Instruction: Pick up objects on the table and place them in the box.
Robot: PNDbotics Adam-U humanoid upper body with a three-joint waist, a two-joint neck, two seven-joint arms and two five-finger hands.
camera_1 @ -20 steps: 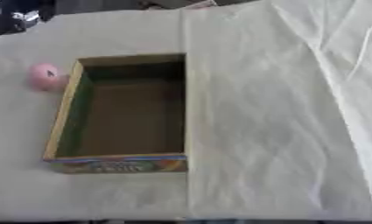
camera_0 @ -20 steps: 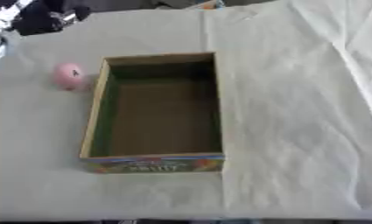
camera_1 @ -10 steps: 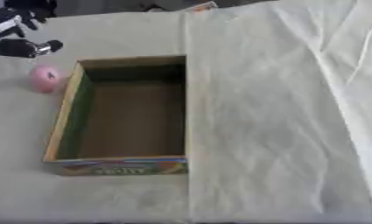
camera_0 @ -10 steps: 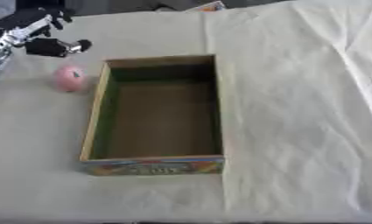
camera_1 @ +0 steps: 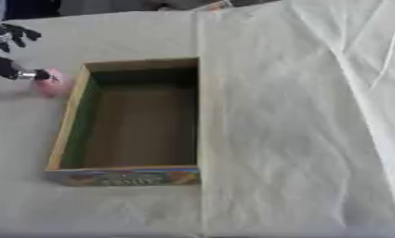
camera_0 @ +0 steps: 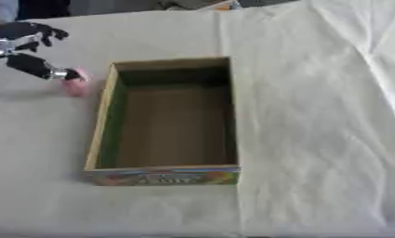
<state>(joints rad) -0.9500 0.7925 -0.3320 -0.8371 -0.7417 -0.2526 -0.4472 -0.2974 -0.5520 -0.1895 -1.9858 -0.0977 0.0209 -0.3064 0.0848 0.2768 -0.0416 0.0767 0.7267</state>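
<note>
A small pink rounded object (camera_0: 76, 85) lies on the white cloth just left of the cardboard box (camera_0: 102, 125), near its far left corner. The box is open at the top, brown inside with a green inner left wall, and nothing shows in it. My left hand (camera_0: 25, 52) reaches in from the upper left, black with silver joints. Its fingers are spread and the thumb tip (camera_0: 69, 74) sits at the pink object's upper left side. The fingers are not curled around the object. My right hand shows in neither view.
White wrinkled cloth (camera_0: 314, 116) covers the table, with a fold line running down along the box's right side. Dark shapes lie beyond the far edge at the upper left (camera_0: 29, 7).
My left hand has come down from the upper left corner toward the pink object and now reaches its side. The box and the pink object stay where they were.
</note>
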